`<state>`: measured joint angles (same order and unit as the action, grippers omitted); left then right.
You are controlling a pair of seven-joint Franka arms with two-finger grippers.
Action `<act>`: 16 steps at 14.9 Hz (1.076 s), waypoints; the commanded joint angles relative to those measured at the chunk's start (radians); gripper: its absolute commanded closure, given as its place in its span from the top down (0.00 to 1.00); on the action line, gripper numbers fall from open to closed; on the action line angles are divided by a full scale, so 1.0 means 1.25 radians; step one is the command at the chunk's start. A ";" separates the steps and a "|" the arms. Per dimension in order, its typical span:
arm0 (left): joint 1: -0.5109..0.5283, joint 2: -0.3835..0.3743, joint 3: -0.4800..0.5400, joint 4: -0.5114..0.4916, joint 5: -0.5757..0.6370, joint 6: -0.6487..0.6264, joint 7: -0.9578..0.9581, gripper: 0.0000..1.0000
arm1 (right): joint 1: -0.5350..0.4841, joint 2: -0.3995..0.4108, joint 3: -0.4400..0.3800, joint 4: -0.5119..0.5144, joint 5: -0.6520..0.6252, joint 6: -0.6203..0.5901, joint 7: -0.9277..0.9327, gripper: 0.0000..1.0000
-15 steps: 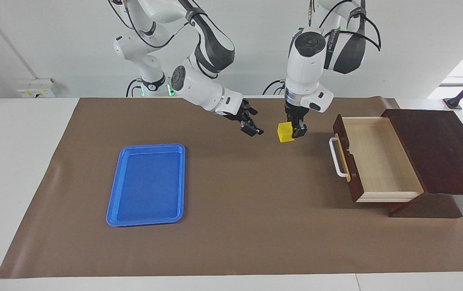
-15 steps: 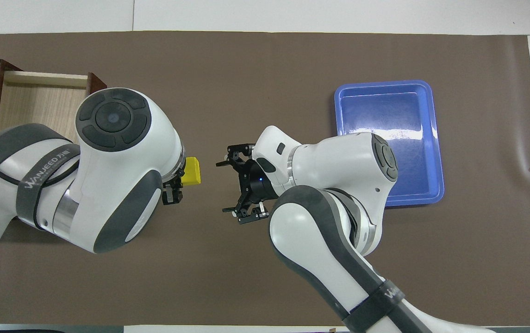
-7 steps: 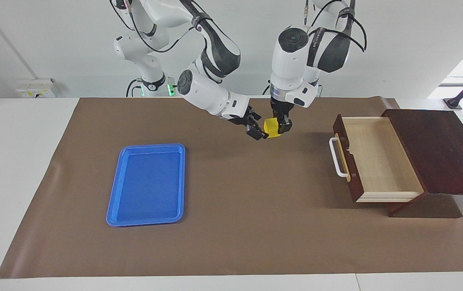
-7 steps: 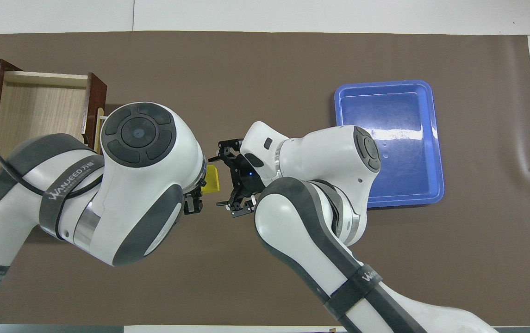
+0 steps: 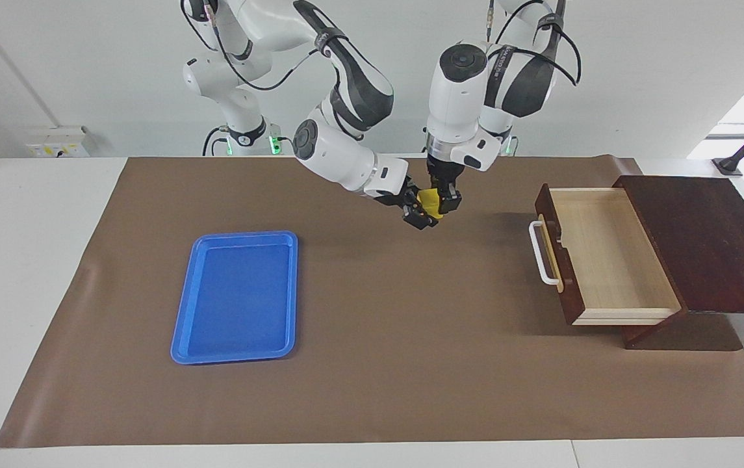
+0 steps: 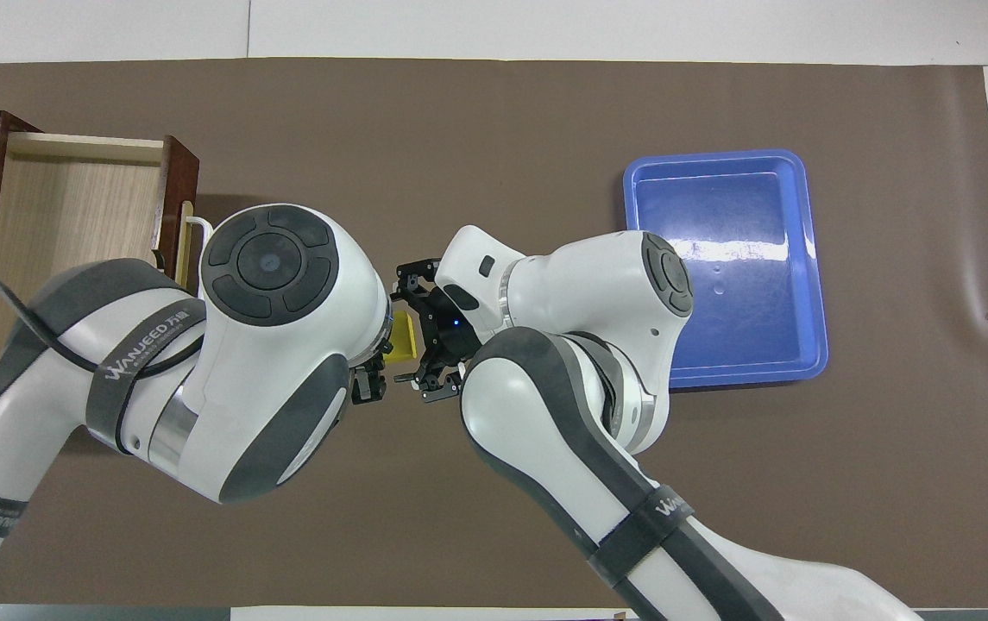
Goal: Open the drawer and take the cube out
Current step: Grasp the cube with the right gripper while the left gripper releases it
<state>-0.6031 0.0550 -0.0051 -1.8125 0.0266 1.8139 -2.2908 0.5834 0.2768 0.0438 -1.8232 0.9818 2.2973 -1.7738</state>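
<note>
White walls back a white table (image 5: 34, 273) covered by a broad brown mat (image 5: 410, 364). At the left arm's end stands a dark reddish-brown wooden cabinet (image 5: 703, 240), its wide shallow drawer (image 5: 605, 253) with white bar handle pulled fully out, the pale wood interior bare. Toward the right arm's end lies a flat blue plastic tray (image 5: 238, 296), holding nothing.

Both arms meet in the air over the mat's middle, between drawer and tray. The left gripper (image 5: 446, 198) points straight down, clamped on the small bright yellow cube (image 5: 429, 202), which hangs clear of the mat. The right gripper (image 5: 418, 211) comes in slantwise beside it, fingers spread to either side of the cube; contact cannot be confirmed. The arrangement is judged a hand-over: the cube is already out of the drawer, and the tray sits within the right arm's reach.

Lettering reading "WANJEED" appears on the dark band of the left arm (image 6: 148, 349); the right arm's band is only partly legible.
</note>
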 commanded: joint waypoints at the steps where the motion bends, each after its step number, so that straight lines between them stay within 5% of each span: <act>1: -0.015 -0.028 0.014 -0.031 -0.013 0.019 -0.009 0.00 | -0.003 0.011 0.001 0.014 0.016 -0.004 0.013 0.14; 2: -0.015 -0.028 0.014 -0.031 -0.013 0.019 -0.009 0.00 | -0.004 0.011 0.002 0.014 0.016 -0.007 0.014 0.00; 13: -0.013 -0.027 0.015 -0.030 -0.013 0.018 0.000 0.00 | -0.022 0.001 0.001 0.015 0.017 -0.049 0.026 0.00; 14: -0.012 -0.027 0.015 -0.029 -0.011 0.018 0.002 0.07 | -0.025 0.001 0.001 0.015 0.017 -0.049 0.026 0.00; 16: -0.001 -0.027 0.016 -0.021 -0.011 0.019 0.004 0.70 | -0.025 0.001 0.001 0.015 0.017 -0.049 0.026 0.00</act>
<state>-0.6033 0.0502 -0.0018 -1.8149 0.0170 1.8253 -2.2953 0.5723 0.2784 0.0409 -1.8154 0.9949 2.2691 -1.7441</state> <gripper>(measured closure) 0.445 0.432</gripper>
